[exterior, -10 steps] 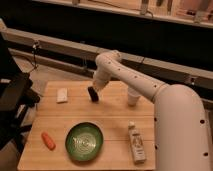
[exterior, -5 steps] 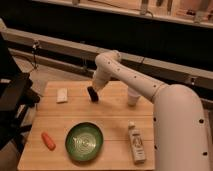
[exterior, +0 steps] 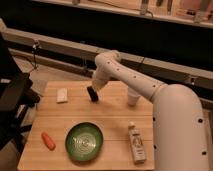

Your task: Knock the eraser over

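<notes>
The eraser is a small black block on the wooden table, near its back middle, leaning a little. My gripper is at the end of the white arm, right above and against the eraser's top. The arm reaches in from the right, over the back of the table.
A flat white pad lies at the back left. A green plate sits at the front middle, an orange carrot at the front left, a bottle lying at the front right, a white cup at the back right.
</notes>
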